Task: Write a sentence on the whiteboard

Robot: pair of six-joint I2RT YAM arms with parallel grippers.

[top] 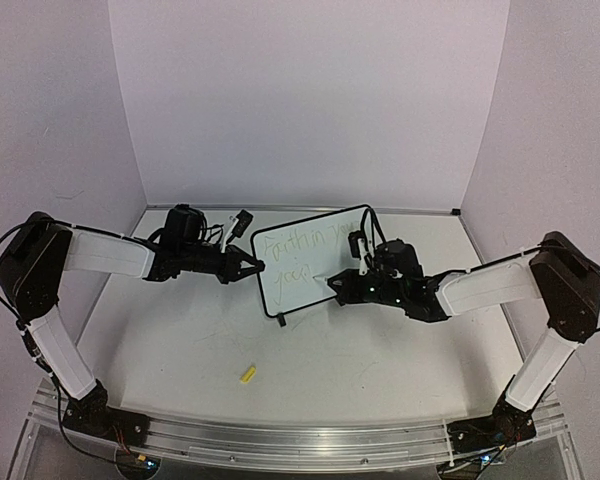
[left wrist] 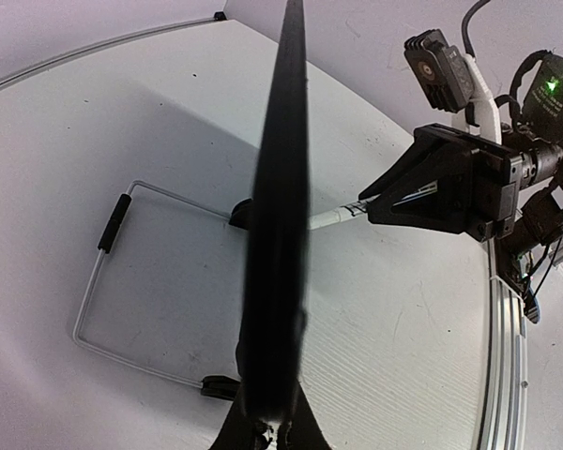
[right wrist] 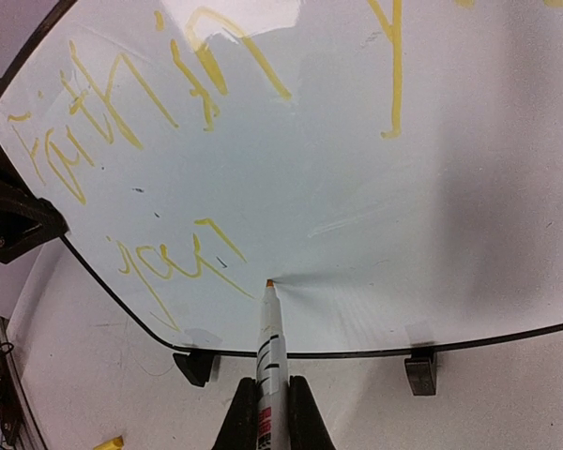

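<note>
Right gripper [right wrist: 272, 398] pinches marker [right wrist: 271, 342], tip touching whiteboard [right wrist: 422, 216] right of line 2's word; left gripper [top: 252, 265] clamps its edge. Sentence [right wrist: 122, 103]: line 1 written, line 2 likely unfinished.

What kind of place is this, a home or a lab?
Probably a robotics lab bench: plain walls enclose a white table, with left arm and right arm mounted on a metal rail.

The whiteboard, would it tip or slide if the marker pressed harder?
Probably stiff: the whiteboard looks flat under the marker tip. Apt to tip alone, since it stands near upright on small clip feet and a thin wire stand; the left gripper clamps its edge.
</note>
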